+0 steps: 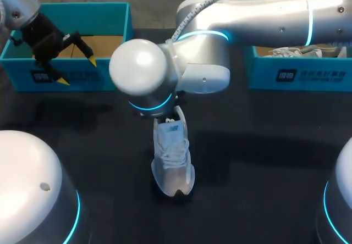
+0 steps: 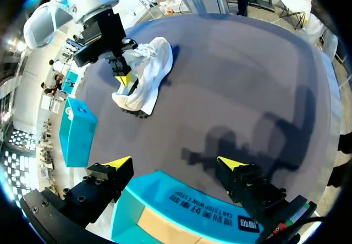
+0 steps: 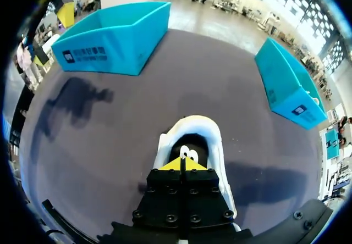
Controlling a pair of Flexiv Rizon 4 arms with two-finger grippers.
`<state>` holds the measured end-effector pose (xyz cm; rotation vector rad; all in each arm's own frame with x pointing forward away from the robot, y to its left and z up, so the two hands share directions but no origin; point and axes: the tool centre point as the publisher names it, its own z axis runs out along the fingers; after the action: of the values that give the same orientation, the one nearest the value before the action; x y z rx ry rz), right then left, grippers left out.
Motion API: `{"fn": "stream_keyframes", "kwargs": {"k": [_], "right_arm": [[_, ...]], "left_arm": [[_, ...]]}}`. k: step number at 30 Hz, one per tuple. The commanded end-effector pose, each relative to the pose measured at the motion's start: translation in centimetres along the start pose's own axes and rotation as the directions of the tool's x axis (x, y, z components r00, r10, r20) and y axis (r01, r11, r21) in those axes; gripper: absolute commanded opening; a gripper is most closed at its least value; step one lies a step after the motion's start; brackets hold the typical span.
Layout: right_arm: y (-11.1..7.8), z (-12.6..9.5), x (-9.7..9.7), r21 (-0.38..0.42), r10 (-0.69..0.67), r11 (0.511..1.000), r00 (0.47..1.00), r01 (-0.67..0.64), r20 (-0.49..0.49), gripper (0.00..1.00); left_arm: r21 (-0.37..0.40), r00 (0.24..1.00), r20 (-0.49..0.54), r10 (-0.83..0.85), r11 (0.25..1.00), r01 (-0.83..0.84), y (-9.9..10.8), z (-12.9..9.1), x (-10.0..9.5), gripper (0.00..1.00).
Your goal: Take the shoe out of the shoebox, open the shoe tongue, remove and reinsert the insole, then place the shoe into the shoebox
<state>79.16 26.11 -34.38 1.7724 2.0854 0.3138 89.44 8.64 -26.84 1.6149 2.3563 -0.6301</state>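
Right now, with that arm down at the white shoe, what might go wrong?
The right gripper is shut at the opening of the shoe, while the left gripper hangs open over the shoebox. Nothing steadies the shoe, so a pull might drag or tip it.

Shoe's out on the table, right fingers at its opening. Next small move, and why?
Probably bring the left gripper over to steady the shoe at its toe. The right gripper has its fingers closed together at the shoe's opening, on what I can't tell. The shoe stands free on the table, with nothing else holding it. The left gripper hangs open above the left box.
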Motion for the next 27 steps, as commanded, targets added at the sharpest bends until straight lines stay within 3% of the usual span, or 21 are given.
{"fn": "stream_keyframes", "kwargs": {"k": [1, 10, 20, 27], "right_arm": [[0.3, 2.4, -0.1, 0.036, 0.005, 0.999, 0.999, -0.004, -0.031, 0.0], [-0.8, 4.8, -0.3, 0.06, 0.032, 0.998, 0.998, -0.028, -0.054, 0.0], [-2.4, 6.2, -0.1, 0.098, 0.056, 0.994, 0.996, -0.048, -0.072, 0.0], [-2.5, 6.6, 0.0, 0.112, 0.065, 0.992, 0.994, -0.055, -0.084, 0.0]], "left_arm": [[-0.002, 1.0, -0.002, 0.0, 1.0, 0.0, -0.1, 0.0, 0.0, 1.0], [-0.002, 1.0, -0.002, 0.0, 1.0, 0.0, -0.1, 0.0, 0.0, 1.0], [-0.002, 1.0, -0.002, 0.0, 1.0, 0.0, -0.1, 0.0, 0.0, 1.0], [-0.002, 1.0, -0.002, 0.0, 1.0, 0.0, -0.1, 0.0, 0.0, 1.0]]}}
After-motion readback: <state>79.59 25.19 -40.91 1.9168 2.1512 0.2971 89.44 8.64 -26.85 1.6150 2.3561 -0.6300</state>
